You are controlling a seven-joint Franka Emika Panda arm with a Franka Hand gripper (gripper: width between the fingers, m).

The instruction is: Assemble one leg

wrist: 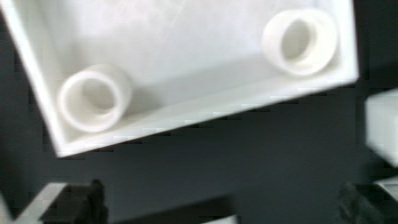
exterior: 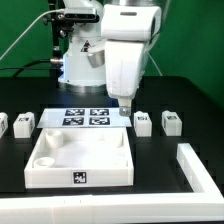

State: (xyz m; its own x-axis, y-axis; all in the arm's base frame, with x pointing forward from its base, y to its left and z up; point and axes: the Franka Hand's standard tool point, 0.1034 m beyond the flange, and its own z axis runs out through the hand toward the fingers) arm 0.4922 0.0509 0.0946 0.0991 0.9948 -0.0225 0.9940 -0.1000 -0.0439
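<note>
Exterior view: the gripper (exterior: 125,104) hangs low by the marker board's (exterior: 85,117) edge, holding nothing.
In the wrist view its fingers (wrist: 63,203) are spread wide, with only dark table between them and the white panel (wrist: 178,70) beyond. The nearest leg (exterior: 143,122) stands on the table just to the exterior view's right of the gripper, not touching it. A second leg (exterior: 170,123) stands further right, and two other legs (exterior: 24,122) stand far left.

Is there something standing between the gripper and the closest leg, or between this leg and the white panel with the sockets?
Nothing visible does. The gripper hangs at the marker board's edge; the closest leg stands just toward the exterior view's right, only dark table between. From leg to panel likewise.
</note>
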